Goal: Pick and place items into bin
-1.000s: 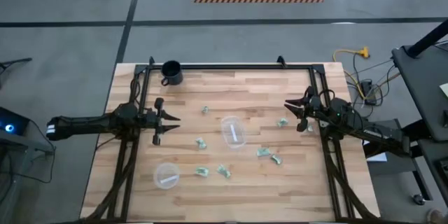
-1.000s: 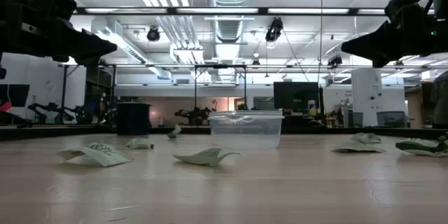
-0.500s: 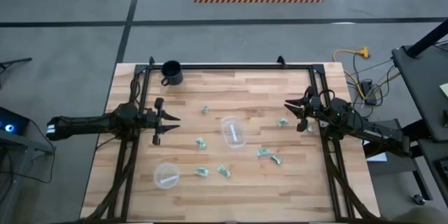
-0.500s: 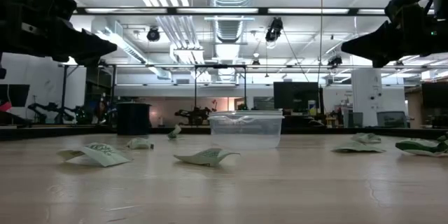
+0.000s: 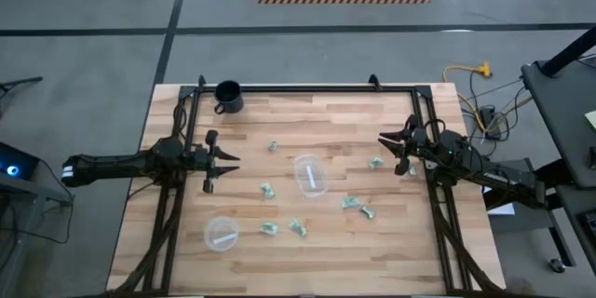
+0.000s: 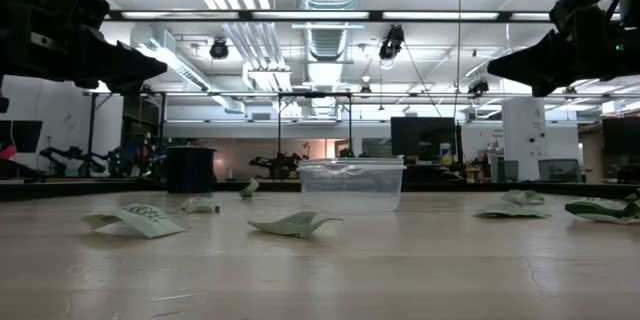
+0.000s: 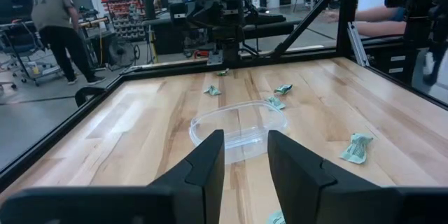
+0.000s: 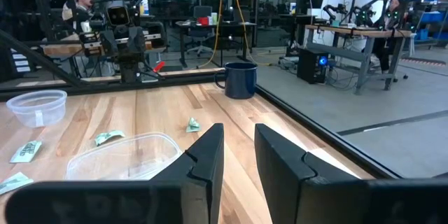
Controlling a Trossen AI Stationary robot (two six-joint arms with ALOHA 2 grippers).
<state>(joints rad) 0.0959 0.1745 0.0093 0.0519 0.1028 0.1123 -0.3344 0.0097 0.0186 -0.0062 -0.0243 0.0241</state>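
Several small pale-green and white wrapped items lie scattered flat on the wooden table, such as one [image 5: 267,189], one [image 5: 350,202] and one [image 5: 375,162]. The small round clear cup [image 5: 221,234] stands near the table's near-left part and shows far off in the right wrist view [image 8: 35,105]. My left gripper [image 5: 233,157] hovers open above the table's left side, pointing right, its fingers a little apart [image 7: 245,157]. My right gripper [image 5: 384,140] hovers open above the right side, pointing left [image 8: 239,147]. Neither holds anything.
A flatter clear dish with a white strip [image 5: 310,175] sits at the table's middle between the grippers [image 6: 352,182]. A black mug [image 5: 228,96] stands at the far-left corner. A dark frame [image 5: 298,88] borders the table. A person [image 7: 59,21] stands beyond the table.
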